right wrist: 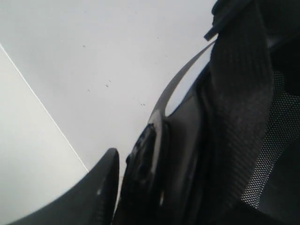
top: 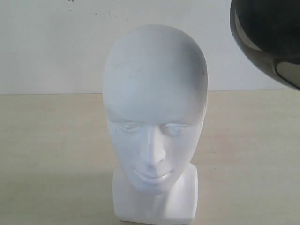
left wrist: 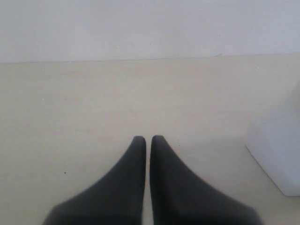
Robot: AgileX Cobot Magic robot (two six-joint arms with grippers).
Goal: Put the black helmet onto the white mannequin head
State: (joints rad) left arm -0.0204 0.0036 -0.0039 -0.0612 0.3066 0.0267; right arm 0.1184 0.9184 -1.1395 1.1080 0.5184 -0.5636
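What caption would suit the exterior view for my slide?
A smooth white plastic mannequin head faces the camera on a pale table, with a rounded black helmet aloft at upper right.

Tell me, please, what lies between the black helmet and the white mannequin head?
Nothing: in the exterior view only bare wall shows between the black helmet and the white mannequin head.

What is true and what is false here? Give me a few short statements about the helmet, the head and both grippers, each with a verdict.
The helmet sits on the head. False: it hangs in the air beside the head, apart from it.
The left gripper is shut and empty. True.
The head lies on its side. False: it stands upright on the table.
The right gripper grips the helmet's rim. True.
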